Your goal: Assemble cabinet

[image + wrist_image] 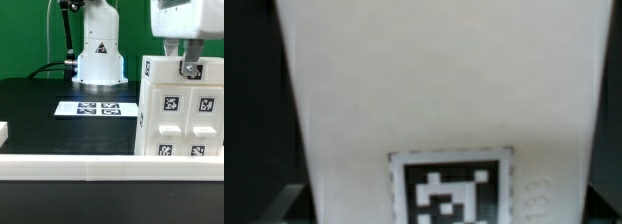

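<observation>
The cabinet [180, 110] is a large white box with black-and-white tags. It stands upright on the black table at the exterior view's right. My gripper [187, 67] comes down from above and is shut on the cabinet's top edge, with a dark finger showing against the white face. In the wrist view the cabinet's white top [438, 80] fills most of the frame, with one tag [450, 190] near my gripper [446, 216]. Dark fingers [288, 205] show at both sides of the top.
The marker board [98, 108] lies flat in the middle of the table before the arm's white base [100, 55]. A white rail [70, 166] runs along the front edge. A small white piece [3, 130] shows at the exterior view's left edge.
</observation>
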